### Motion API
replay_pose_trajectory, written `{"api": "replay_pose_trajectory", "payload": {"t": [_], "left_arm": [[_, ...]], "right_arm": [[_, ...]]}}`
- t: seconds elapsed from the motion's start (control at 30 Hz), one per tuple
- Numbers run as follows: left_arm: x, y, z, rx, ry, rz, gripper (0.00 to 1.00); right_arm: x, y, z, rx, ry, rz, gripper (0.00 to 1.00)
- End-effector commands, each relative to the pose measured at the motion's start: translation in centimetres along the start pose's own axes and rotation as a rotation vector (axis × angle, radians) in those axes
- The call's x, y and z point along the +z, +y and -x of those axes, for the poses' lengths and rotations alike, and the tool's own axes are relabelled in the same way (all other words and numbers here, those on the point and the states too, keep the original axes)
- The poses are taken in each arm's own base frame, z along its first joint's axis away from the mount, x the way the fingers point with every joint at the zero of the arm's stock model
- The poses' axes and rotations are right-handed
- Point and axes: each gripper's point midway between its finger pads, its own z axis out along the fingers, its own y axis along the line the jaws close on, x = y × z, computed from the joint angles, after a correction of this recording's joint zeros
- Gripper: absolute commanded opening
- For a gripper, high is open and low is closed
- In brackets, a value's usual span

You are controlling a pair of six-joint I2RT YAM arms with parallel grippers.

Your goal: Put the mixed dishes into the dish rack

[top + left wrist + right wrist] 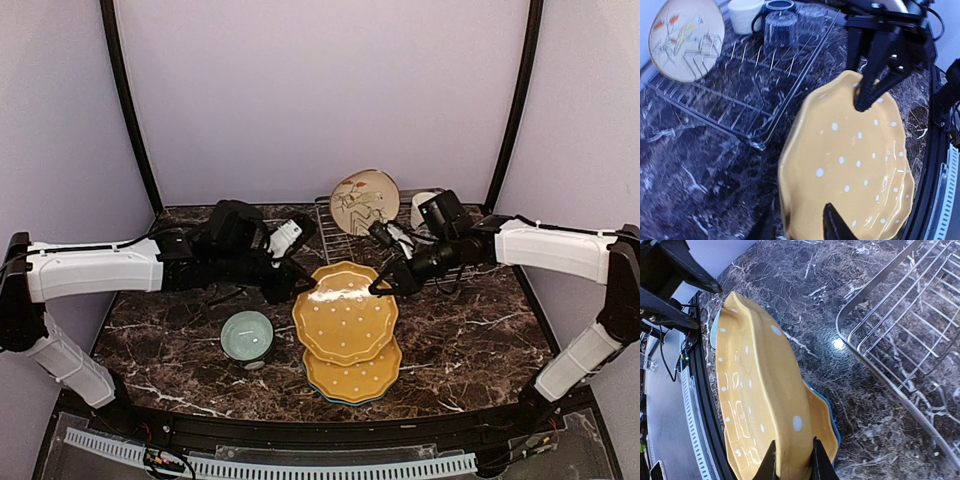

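My right gripper holds one yellow dotted plate (343,308), tilted, above a stack. My left gripper (301,281) is letting go of its left rim; in the left wrist view the plate (850,165) sits between that gripper's fingers (836,226). My right gripper (386,283) is shut on the right rim, with the rim (755,390) between its fingers (771,465). Below lie a second yellow plate (355,375) and a blue plate's edge (833,421). The dish rack (740,102) holds the cream bird plate (685,37), cream mug (745,15), navy mug (778,6) and glass tumbler (780,31). The mint-green bowl (247,335) sits front left.
The rack (335,232) stands at the back centre of the dark marble table (470,340), and its near corner (842,327) is close to the held plate. A second clear glass (812,22) stands in the rack. Purple walls enclose the back and sides.
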Motion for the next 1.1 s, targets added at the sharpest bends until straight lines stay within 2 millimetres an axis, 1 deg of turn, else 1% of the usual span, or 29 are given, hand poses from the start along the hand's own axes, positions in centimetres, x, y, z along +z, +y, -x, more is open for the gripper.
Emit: {"api": "replay_pose_trajectory", "payload": {"t": [0.0, 0.03, 0.07, 0.1, 0.13, 0.17, 0.2, 0.3, 0.37, 0.53, 0.67, 0.73, 0.8, 0.97, 1.07], "left_arm": [[-3.4, -0.4, 3.7, 0.01, -0.143, 0.003, 0.4], [-3.6, -0.2, 3.8, 0.008, -0.149, 0.017, 0.46], [-4.3, -0.2, 4.1, 0.002, -0.163, 0.025, 0.5], [-4.6, 0.2, 4.2, -0.002, -0.172, 0.047, 0.57], [-5.3, 0.3, 4.4, -0.011, -0.188, 0.057, 0.61], [-5.6, 0.6, 4.6, -0.013, -0.202, 0.078, 0.67], [-6.2, 0.7, 4.8, -0.017, -0.215, 0.088, 0.72], [-7.0, 1.5, 4.8, -0.018, -0.225, 0.14, 0.76], [-7.3, 2.0, 4.6, -0.018, -0.222, 0.171, 0.77], [-7.2, 2.4, 4.1, -0.012, -0.207, 0.196, 0.78], [-7.0, 2.5, 4.0, -0.01, -0.204, 0.199, 0.78], [-6.8, 2.6, 3.9, -0.008, -0.2, 0.204, 0.77], [-6.6, 2.7, 3.7, -0.007, -0.192, 0.21, 0.78], [-5.9, 2.9, 3.2, -0.002, -0.169, 0.218, 0.78], [-5.6, 3.1, 3.0, 0.0, -0.156, 0.225, 0.78]], "right_arm": [[-4.5, 1.4, 6.8, -0.202, -0.18, -0.05, 0.0], [-5.2, 1.2, 7.7, -0.229, -0.2, -0.073, 0.0], [-6.0, 1.1, 8.5, -0.254, -0.222, -0.098, 0.0], [-6.8, 0.8, 9.3, -0.276, -0.243, -0.122, 0.0], [-7.7, 0.7, 10.3, -0.302, -0.268, -0.144, 0.0], [-8.7, 0.7, 11.3, -0.327, -0.297, -0.163, 0.0], [-9.6, 0.7, 12.3, -0.353, -0.322, -0.181, 0.0], [-12.0, 0.5, 15.2, -0.455, -0.383, -0.272, 0.0], [-13.4, -0.1, 16.9, -0.526, -0.415, -0.356, 0.0], [-16.9, -2.3, 21.0, -0.727, -0.511, -0.591, 0.0], [-19.0, -3.4, 23.8, -0.873, -0.591, -0.688, 0.0], [-19.7, -4.1, 25.1, -0.934, -0.624, -0.718, 0.0], [-19.9, -5.0, 26.1, -0.977, -0.645, -0.738, 0.0], [-19.4, -7.4, 27.9, -1.069, -0.661, -0.776, 0.0], [-18.9, -8.9, 28.4, -1.123, -0.664, -0.789, 0.0]]}}
